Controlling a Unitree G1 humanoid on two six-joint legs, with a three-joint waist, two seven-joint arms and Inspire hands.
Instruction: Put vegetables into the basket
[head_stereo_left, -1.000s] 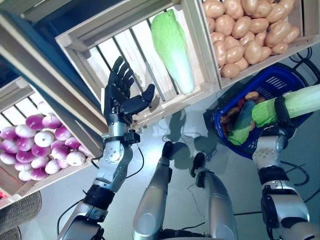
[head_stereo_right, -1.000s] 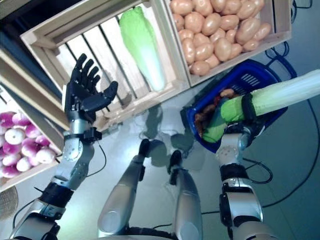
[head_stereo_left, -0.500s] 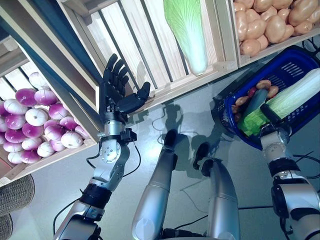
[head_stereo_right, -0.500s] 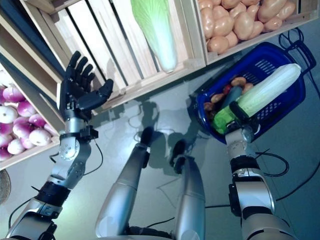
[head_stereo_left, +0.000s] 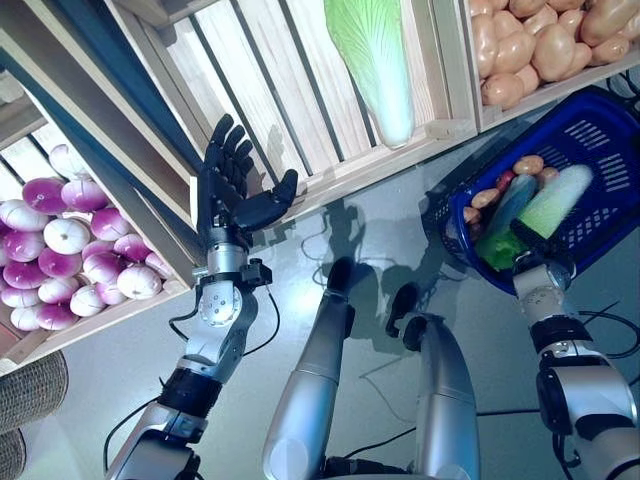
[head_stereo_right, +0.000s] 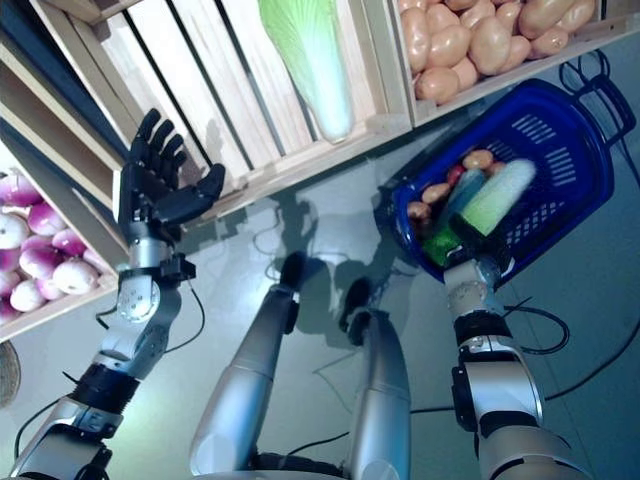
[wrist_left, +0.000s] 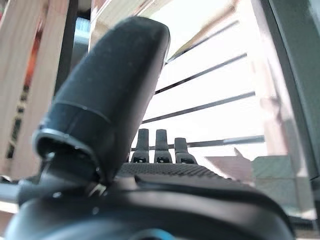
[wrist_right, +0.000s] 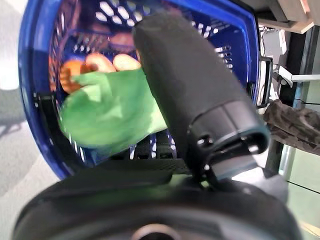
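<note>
Now the right hand (head_stereo_left: 528, 262), at the frame's right, releases the cabbage (head_stereo_left: 540, 210) inside the blue basket (head_stereo_right: 570, 130); left hand (head_stereo_left: 228, 185) idles, fingers spread.

One blue plastic basket (head_stereo_left: 585, 150). Three pale green napa cabbages: one in slatted wooden crate (head_stereo_left: 372, 55), two in basket (head_stereo_left: 545, 205). Three wooden crates (head_stereo_left: 300, 100) visible. Purple-white onions (head_stereo_left: 60, 265), tan potatoes (head_stereo_left: 540, 45): too many to count.
</note>
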